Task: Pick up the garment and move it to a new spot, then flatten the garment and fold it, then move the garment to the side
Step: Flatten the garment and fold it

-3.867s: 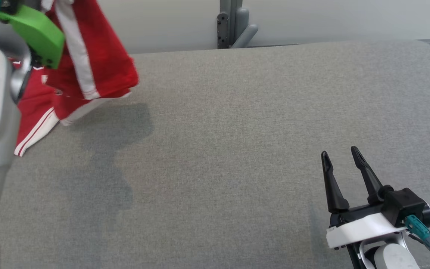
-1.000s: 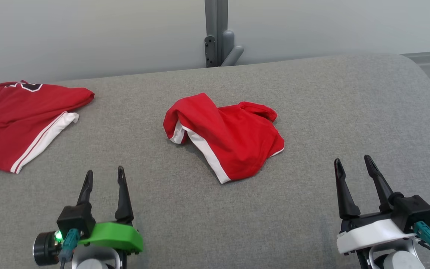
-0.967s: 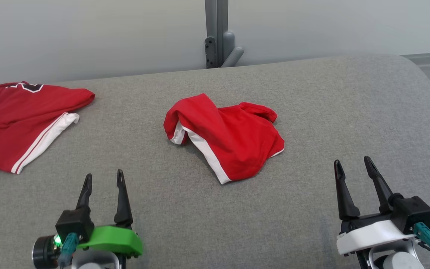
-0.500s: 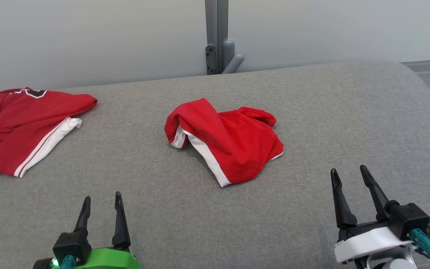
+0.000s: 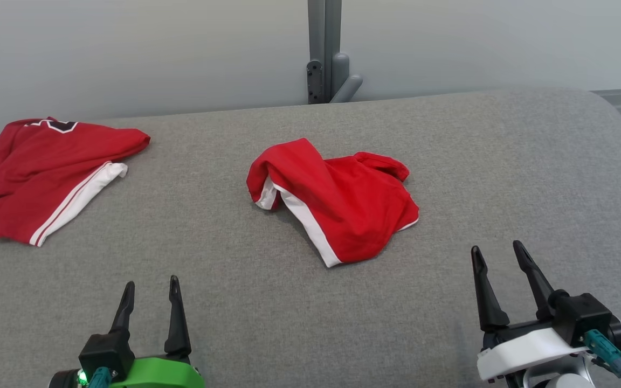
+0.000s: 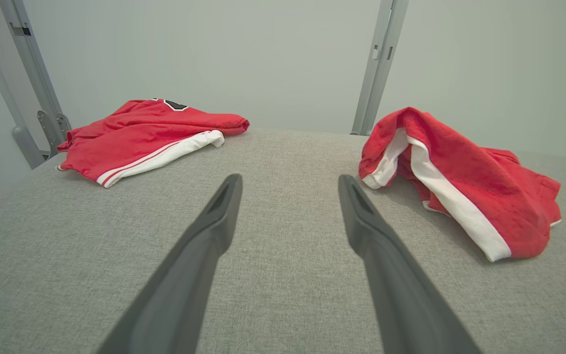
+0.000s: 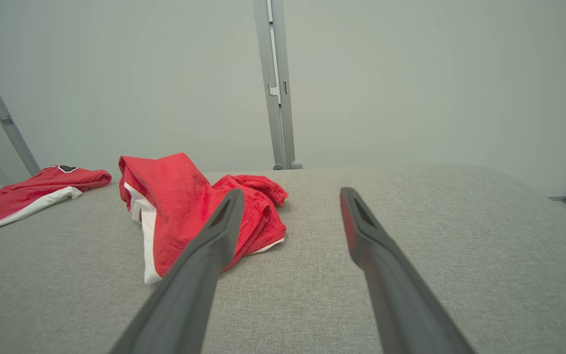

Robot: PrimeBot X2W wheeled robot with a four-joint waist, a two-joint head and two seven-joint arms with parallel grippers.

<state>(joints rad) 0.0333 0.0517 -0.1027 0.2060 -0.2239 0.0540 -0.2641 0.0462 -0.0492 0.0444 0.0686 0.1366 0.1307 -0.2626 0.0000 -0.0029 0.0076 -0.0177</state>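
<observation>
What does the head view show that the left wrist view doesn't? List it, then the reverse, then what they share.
Head view adds: the right hand, open above the grey surface, nearer than and right of the crumpled red garment, plus the green housing behind the left hand. Left wrist view adds: a second grey post at its far left, beside the flatter red garment. Shared: both garments lying apart, the upright post behind the crumpled one, and the left hand, open and holding nothing.
</observation>
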